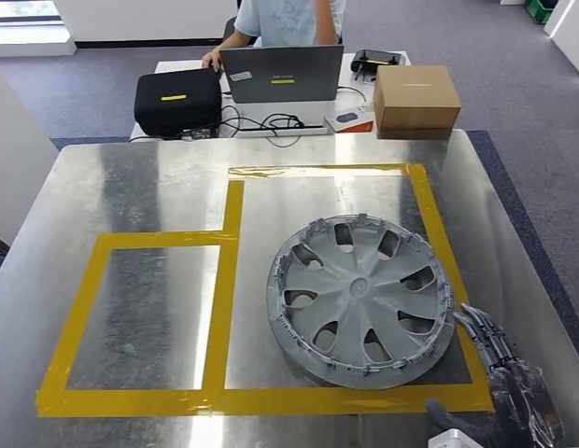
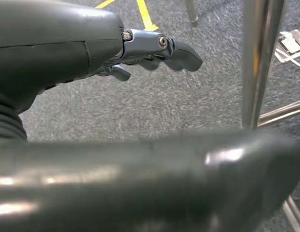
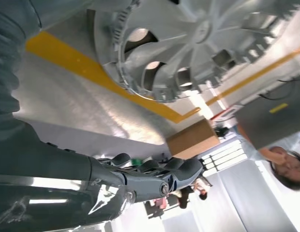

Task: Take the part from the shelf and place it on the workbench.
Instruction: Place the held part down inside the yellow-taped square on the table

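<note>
We see the grey wheel cover (image 1: 360, 301) lying flat on the metal workbench (image 1: 132, 177), inside the larger rectangle marked out by yellow tape (image 1: 230, 280), its rim reaching over the tape on the side nearest our right hand (image 1: 509, 387). That hand sits at the near corner of the bench, just beside the cover's rim; its dark fingers (image 1: 484, 331) stretch toward the rim, apart and holding nothing, and we cannot tell whether the fingertips touch it. From the right wrist, the cover (image 3: 185, 43) lies beyond the extended fingers (image 3: 156, 176), with a strip of tape and bare metal between. Our left hand (image 2: 156, 50) hangs low over grey carpet (image 2: 159, 101), fingers loosely extended and holding nothing, a metal leg (image 2: 258, 58) just past its fingertips. Far beyond the right hand, across the bench, a person (image 1: 287, 19) sits at a laptop (image 1: 283, 73), with a black case (image 1: 177, 100) and a cardboard box (image 1: 416, 100) to either side of it.
</note>
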